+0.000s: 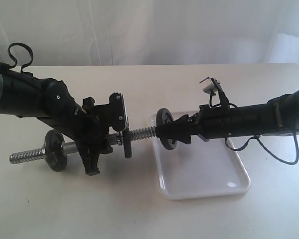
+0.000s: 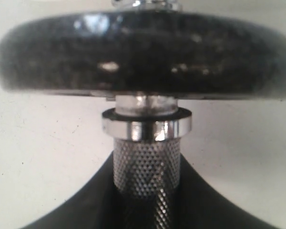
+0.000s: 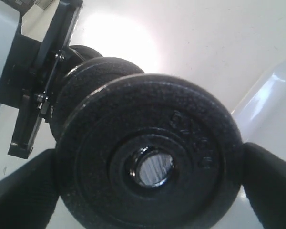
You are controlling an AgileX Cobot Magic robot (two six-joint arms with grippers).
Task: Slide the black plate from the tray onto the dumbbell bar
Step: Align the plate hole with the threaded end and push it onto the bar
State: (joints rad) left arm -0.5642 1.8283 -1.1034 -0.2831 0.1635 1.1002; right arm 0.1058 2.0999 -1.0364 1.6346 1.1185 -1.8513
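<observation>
While the left gripper (image 1: 103, 139) is clamped around the knurled middle of the dumbbell bar (image 1: 142, 133), the right gripper (image 1: 168, 133) holds the black plate (image 1: 164, 117) upright, on edge, at the bar's right threaded end. In the exterior view the bar runs nearly level across the white table (image 1: 139, 214). One black disc (image 1: 55, 157) sits near its left end and a second disc (image 1: 127, 143) just to the right of the left gripper.

The plate is not lying in the tray (image 1: 209, 191). It appears over the tray's left end, face-on to the rod.

In the right wrist view the plate (image 3: 105, 157) is pinched by its rim between two dark fingers (image 3: 19, 191), one on each side. The end of the bar (image 3: 155, 169) shows inside the centre hole. How far the rod has entered the hole cannot be told. Behind the plate the inner disc (image 3: 95, 81) lines up on the same axis.

The left wrist view shows a disc (image 2: 143, 52) above a chrome collar (image 2: 145, 126). Below the collar is the knurled bar (image 2: 145, 167), with the dark fingers (image 2: 66, 214) closed in against it from both sides.
</observation>
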